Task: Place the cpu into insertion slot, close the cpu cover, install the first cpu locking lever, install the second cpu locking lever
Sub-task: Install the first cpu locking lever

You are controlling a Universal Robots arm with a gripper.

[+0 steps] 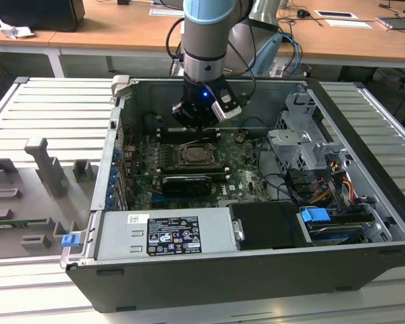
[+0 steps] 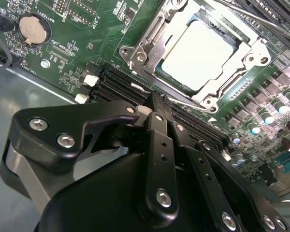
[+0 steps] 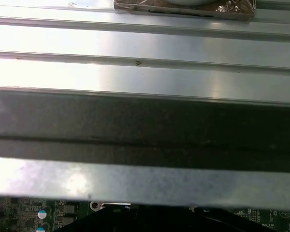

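Pale square cpu [image 2: 198, 55] lies under silvery-grey frame cpu cover [image 2: 251, 48]. Black gripper [image 1: 199, 125], jaws together, hovers at its exterior-view 12 o'clock; the thin wire lever [image 2: 261, 19] likely wants steady pressure.

Ribbed grey metal worktable [image 1: 54, 115], wooden desks [image 1: 121, 30] behind, white papers [image 1: 165, 11] on them, even indoor light

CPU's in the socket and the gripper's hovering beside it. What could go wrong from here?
The gripper, shut, hangs close over the black memory slots beside the cpu cover; a slightly off descent could strike them. The lever rod running past the cpu is thin, so the shut tips may slide off it. In the exterior view, cables looped at the wrist could snag the case wall.
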